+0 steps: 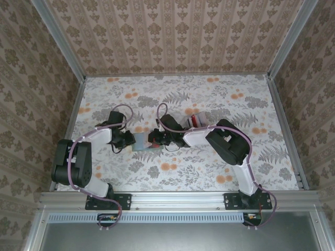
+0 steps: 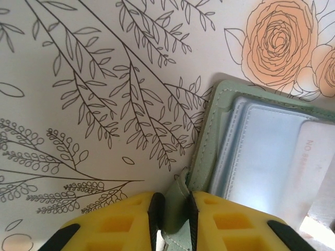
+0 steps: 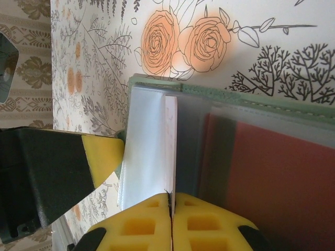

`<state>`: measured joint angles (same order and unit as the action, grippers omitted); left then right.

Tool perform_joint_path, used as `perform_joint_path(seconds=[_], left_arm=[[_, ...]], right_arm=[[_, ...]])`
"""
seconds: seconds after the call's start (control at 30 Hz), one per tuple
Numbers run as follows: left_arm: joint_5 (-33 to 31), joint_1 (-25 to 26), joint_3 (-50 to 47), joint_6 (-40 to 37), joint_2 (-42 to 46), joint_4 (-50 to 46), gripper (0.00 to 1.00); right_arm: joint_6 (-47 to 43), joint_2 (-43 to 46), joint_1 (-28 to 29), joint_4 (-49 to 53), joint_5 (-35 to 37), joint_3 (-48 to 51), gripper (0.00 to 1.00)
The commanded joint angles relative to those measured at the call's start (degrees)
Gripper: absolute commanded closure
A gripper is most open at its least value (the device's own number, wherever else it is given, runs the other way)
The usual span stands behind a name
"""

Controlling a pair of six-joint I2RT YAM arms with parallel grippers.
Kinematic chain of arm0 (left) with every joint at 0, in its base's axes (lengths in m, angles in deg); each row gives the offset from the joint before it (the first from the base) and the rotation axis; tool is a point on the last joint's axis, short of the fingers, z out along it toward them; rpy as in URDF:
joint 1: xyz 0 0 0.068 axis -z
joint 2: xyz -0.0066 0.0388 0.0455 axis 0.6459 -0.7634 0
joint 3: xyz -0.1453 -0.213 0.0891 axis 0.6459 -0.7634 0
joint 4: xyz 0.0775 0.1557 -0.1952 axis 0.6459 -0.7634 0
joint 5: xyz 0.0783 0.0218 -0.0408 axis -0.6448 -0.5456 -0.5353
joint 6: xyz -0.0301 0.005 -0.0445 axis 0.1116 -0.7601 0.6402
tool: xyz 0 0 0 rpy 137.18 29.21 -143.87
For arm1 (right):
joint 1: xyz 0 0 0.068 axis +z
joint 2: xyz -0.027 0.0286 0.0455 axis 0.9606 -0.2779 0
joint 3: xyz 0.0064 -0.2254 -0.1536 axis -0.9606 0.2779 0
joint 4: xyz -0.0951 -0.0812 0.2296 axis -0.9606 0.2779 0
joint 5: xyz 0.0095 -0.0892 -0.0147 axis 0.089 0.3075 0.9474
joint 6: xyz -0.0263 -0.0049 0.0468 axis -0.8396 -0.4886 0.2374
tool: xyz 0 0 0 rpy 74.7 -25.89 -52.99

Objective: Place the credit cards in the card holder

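About halfway back, the two sets of fingers meet left of the middle of the bench [image 1: 209, 94], and the card holder [image 1: 140, 141] lies open between them. The left fingers [image 2: 156, 212] come in from 9 o'clock. They are clenched on the green strap [image 2: 177, 206] at the holder's edge, pinning the holder down. The right fingers [image 3: 170, 201] come in from 3 o'clock and are pressed tight on the near end of a white card [image 3: 170, 141].

In the right wrist view the white card runs straight away from those fingers. Its long axis points toward 12 o'clock, across the clear sleeves [image 3: 146, 146] and toward the holder's far green rim. The left wrist view shows its flat face over a sleeve, but I cannot tell whether it is inside a pocket or only lying on one. A red card [image 3: 282, 178] already sits behind the plastic of the neighbouring pocket.

The coming move probably depends on keeping the white card's long axis in line with the pocket mouth while the right arm, the only one holding a card, pushes it toward the left fingers.

Farther back, at 2 o'clock from the right fingers, a small red thing [image 1: 196, 120] is half hidden by the arm. It may be more cards.
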<state>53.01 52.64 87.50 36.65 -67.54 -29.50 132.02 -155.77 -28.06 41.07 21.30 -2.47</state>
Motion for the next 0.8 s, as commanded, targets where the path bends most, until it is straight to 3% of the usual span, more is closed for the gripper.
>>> perform_joint_path(seconds=[0.0, 0.77], left_arm=[[2.4, 1.6, -1.7, 1.0, -0.8, 1.5, 0.76], [1.9, 2.6, -2.2, 1.7, -0.5, 1.9, 0.77]], right_arm=[[0.6, -1.7, 1.6, 1.4, 3.1, -0.8, 0.92], [0.3, 1.0, 1.4, 1.6, 8.7, 2.0, 0.92]])
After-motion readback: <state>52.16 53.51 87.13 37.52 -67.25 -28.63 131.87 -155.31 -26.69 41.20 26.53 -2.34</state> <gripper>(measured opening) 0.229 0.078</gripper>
